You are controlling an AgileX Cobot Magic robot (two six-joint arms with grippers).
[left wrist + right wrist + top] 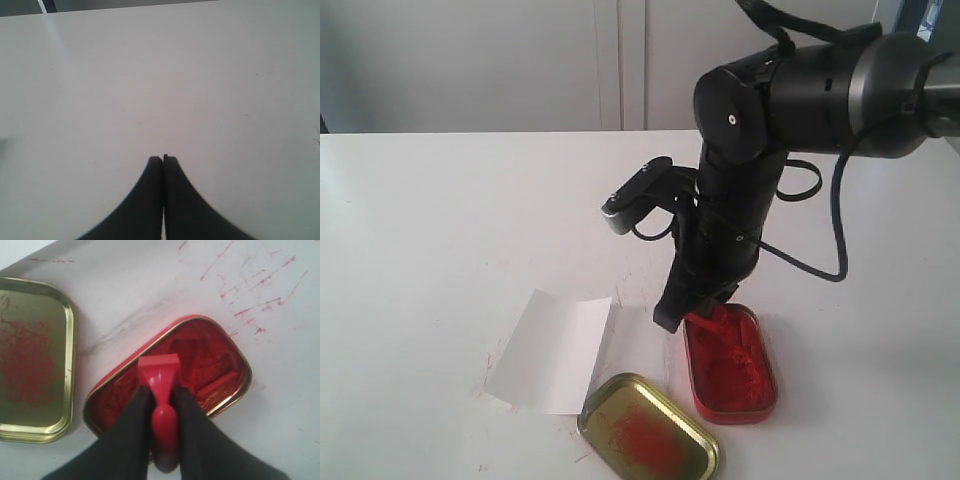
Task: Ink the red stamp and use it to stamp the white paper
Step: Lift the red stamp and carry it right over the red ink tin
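Right fingers (125, 440) clamp red stamp (158, 372), base down at ink tin (200, 318); left fingers (145, 200) closed, empty. Risk: sticky paste twists stamp in grip.

You have a white table (440, 220) under soft, even light, and its far edge runs straight across. Behind it you see pale grey panels (470, 60) with narrow vertical seams (621, 60) between them.
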